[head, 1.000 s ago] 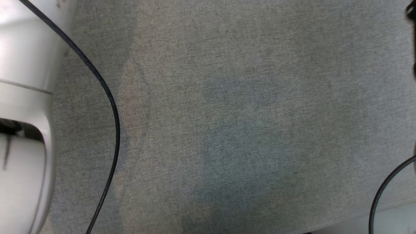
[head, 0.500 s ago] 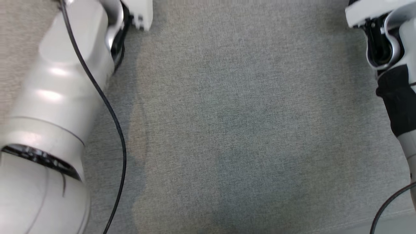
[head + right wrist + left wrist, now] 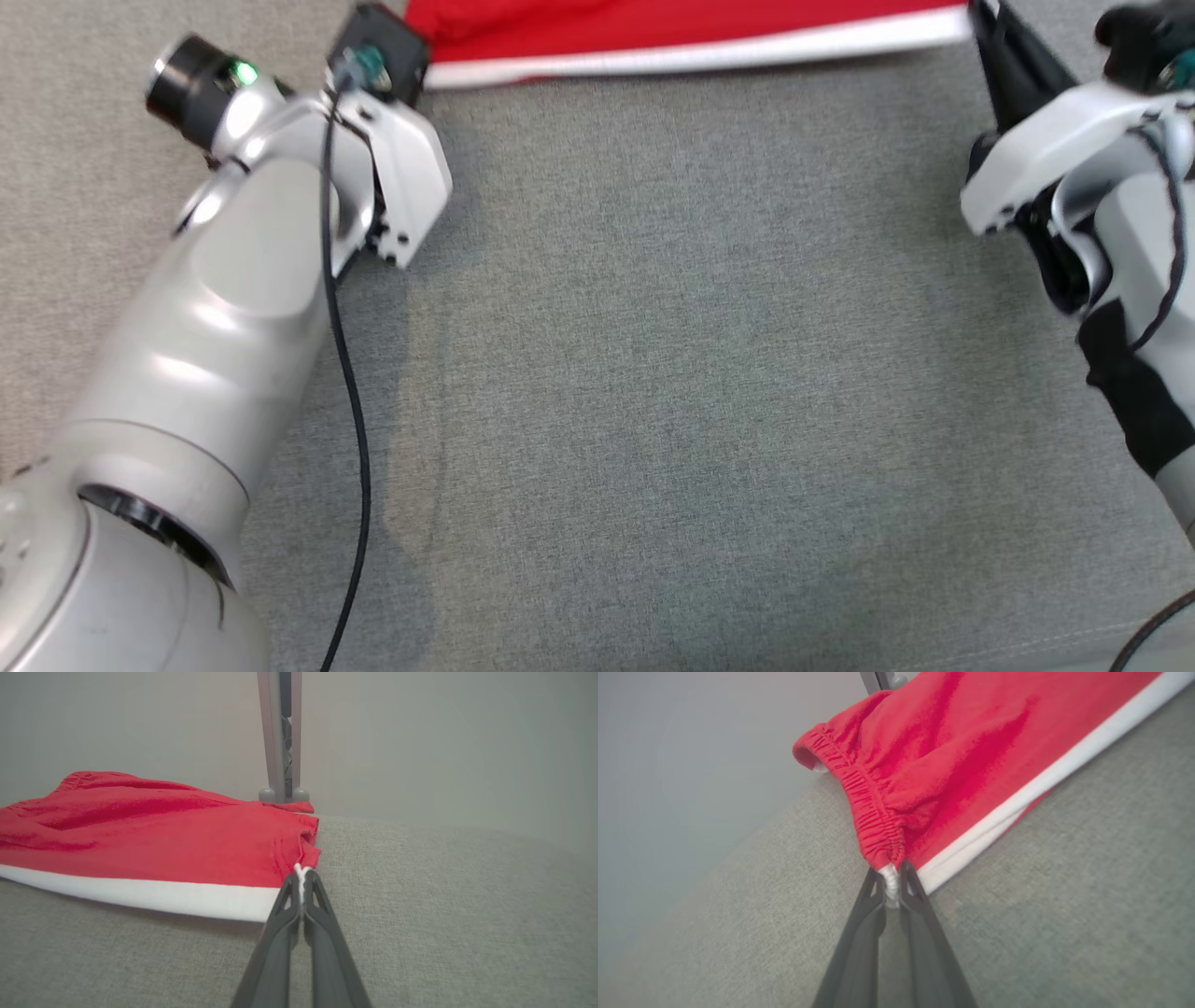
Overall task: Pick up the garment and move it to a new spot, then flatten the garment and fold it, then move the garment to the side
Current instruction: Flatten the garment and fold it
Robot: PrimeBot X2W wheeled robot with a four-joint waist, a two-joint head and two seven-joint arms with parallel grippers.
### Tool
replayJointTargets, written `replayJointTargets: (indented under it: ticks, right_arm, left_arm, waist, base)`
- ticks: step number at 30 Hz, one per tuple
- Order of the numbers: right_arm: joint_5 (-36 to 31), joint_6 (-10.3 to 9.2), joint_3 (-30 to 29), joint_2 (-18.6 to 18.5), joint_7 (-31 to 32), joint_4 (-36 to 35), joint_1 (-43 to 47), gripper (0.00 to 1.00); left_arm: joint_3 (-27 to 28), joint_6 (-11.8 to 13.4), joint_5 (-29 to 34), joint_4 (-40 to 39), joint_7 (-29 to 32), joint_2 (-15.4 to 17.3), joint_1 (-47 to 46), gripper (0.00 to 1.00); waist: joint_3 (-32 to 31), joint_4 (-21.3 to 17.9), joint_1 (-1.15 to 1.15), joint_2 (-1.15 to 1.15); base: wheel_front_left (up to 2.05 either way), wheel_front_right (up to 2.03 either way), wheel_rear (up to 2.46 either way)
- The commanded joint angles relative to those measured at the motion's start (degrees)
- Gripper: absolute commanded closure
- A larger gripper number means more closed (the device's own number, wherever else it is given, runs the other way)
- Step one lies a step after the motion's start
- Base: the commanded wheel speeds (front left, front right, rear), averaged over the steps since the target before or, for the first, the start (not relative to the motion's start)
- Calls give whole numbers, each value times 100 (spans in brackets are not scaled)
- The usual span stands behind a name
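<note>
Arms come down; garment now enters top edge, flat on grey cloth. Left gripper clamps waistband corner, right gripper clamps hem corner. Likely flattening pull underway.

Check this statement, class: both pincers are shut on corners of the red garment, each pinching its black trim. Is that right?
Not quite: the trim is white, not black. The left wrist view shows the left pincer shut on that trim at a corner of the red garment, and the right wrist view shows the right pincer pinching it too. The rest stands.
</note>
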Motion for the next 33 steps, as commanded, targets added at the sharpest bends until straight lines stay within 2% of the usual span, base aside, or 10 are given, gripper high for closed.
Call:
replayJointTargets:
  ticks: [1,10,17,22,26,33]
  right_arm:
    - [29,-17,102,-128,-8,149,117,100]
    - [449,-24,848,-322,69,558,403,100]
    - [1095,-29,1359,-583,474,417,795,100]
    - [1672,-30,1842,-897,1021,39,1155,100]
    - [2086,-29,2123,-1102,1421,-284,1366,100]
    - [3064,-23,2678,-1631,2272,-997,1843,100]
  left_arm:
    - [-94,-16,82,68,58,115,169,100]
    - [-419,-112,210,105,130,135,694,100]
    - [-460,-271,27,114,226,88,1220,100]
    - [-179,-367,-595,-88,518,-9,1747,100]
    - [-225,-380,-936,-487,727,-24,2100,100]
    - [-341,-384,-1881,-1761,1109,365,2932,100]
  waist:
    - [-133,19,0,0]
    - [-599,55,0,0]
    - [-1073,61,0,0]
    - [-1445,51,0,0]
    - [-1657,40,0,0]
    - [-2177,48,0,0]
  base:
    - [0,0,0]
    - [0,0,0]
    - [0,0,0]
    - [0,0,0]
    - [0,0,0]
    - [0,0,0]
